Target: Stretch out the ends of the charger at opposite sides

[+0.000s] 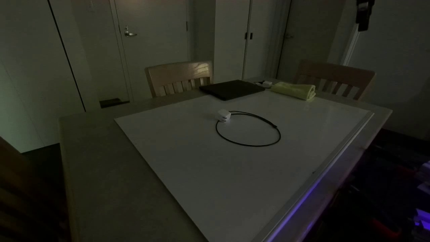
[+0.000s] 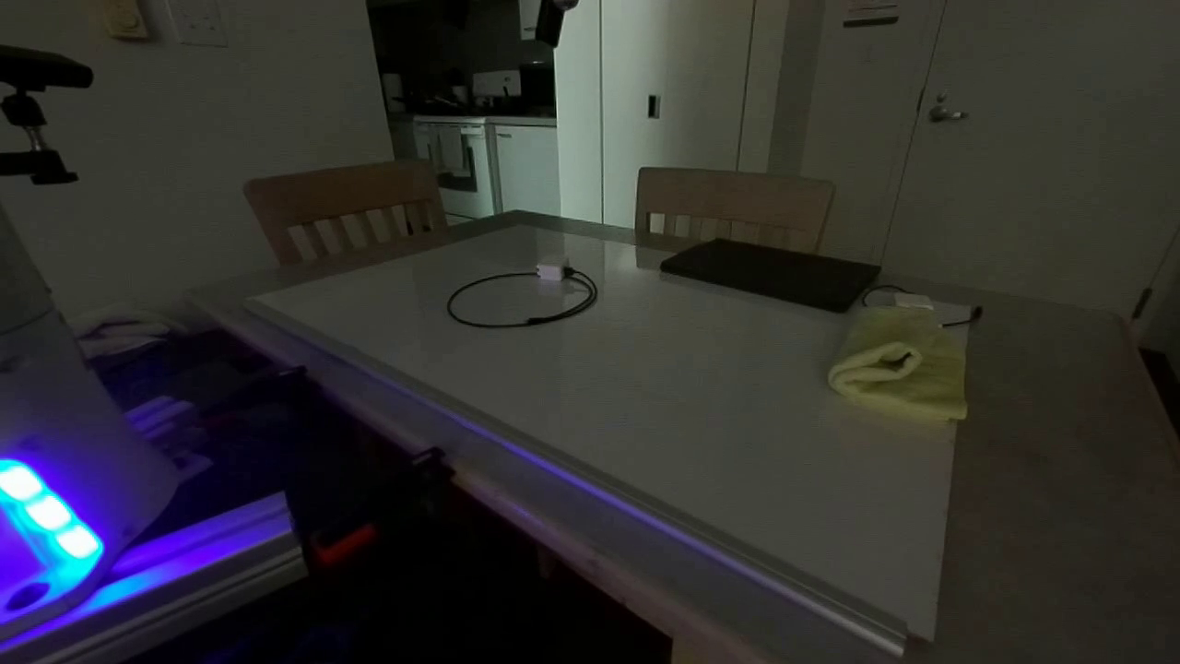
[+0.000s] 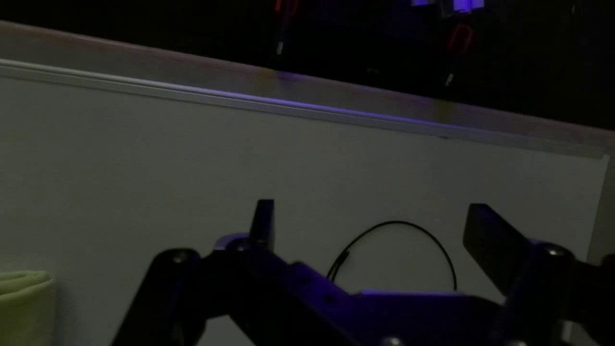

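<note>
The charger's black cable (image 1: 248, 145) lies in a loop on the white board, and it also shows in an exterior view (image 2: 489, 326). Its white plug block (image 1: 224, 115) sits on the loop, also visible in an exterior view (image 2: 553, 268). The dark cable tip (image 1: 274, 126) lies against the loop, roughly opposite the block. In the wrist view, part of the loop (image 3: 396, 222) and the tip (image 3: 342, 257) show; the block is hidden behind the gripper. My gripper (image 3: 371, 204) is open and empty, above the board. Dark parts, seemingly a finger, show at the top edge in both exterior views.
The white board (image 2: 701, 443) has a raised rail (image 2: 645, 510) along one edge. A flat black pad (image 1: 231, 89), a folded yellow-green cloth (image 1: 294, 90) and another small white plug (image 1: 267, 84) with cable lie at the far side. Wooden chairs (image 1: 179, 75) stand around the table.
</note>
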Action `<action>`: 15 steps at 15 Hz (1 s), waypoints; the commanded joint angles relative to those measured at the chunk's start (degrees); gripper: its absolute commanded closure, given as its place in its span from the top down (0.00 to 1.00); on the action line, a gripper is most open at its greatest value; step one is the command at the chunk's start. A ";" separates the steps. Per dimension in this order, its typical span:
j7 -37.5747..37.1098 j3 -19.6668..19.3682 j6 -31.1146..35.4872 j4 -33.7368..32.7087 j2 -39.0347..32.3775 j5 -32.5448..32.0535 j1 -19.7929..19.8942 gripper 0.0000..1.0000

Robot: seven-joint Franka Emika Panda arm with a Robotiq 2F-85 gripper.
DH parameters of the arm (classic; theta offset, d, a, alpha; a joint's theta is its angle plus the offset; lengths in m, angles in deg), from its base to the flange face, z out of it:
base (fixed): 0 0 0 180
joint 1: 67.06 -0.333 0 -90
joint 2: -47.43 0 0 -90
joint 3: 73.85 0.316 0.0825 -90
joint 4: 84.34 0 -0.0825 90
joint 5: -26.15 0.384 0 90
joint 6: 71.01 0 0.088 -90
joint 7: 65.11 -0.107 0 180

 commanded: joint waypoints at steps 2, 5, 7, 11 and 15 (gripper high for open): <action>10.92 1.70 -0.24 -4.55 -9.31 1.39 -0.76 1.00; 9.04 3.20 0.09 -2.97 -8.05 0.82 0.64 1.00; 9.63 3.24 0.09 -3.37 -8.67 0.82 0.68 1.00; 14.19 3.76 0.90 -3.78 -9.60 0.74 -0.16 1.00; 19.42 6.75 4.00 -4.73 -13.27 0.92 -1.71 1.00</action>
